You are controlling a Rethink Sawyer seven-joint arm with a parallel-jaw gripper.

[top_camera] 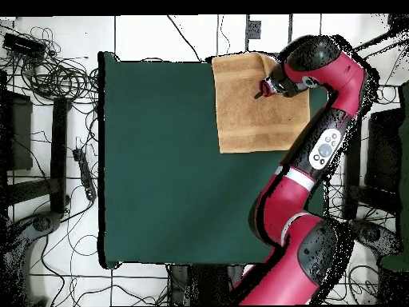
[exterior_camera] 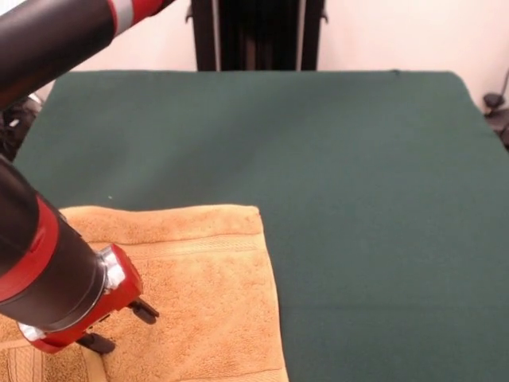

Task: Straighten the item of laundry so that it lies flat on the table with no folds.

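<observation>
The orange-tan towel (exterior_camera: 207,302) lies spread on the dark green table (exterior_camera: 358,199) at the front left in the front view, running past the picture's lower edge. A flat woven band crosses it near its far edge. In the overhead view the towel (top_camera: 248,120) sits at the table's (top_camera: 160,160) top right corner and looks roughly square, but with its top right corner folded over. My gripper (exterior_camera: 121,328) hovers just over the towel's left part, its two black fingertips (exterior_camera: 145,312) apart with nothing between them. It also shows in the overhead view (top_camera: 260,89), over the towel's upper right part. The arm hides part of the towel.
The arm (top_camera: 319,152) reaches along the table's right side in the overhead view. Tangled cables (top_camera: 48,72) lie on the floor to the left of the table. The black pedestal (exterior_camera: 254,36) stands behind the far edge.
</observation>
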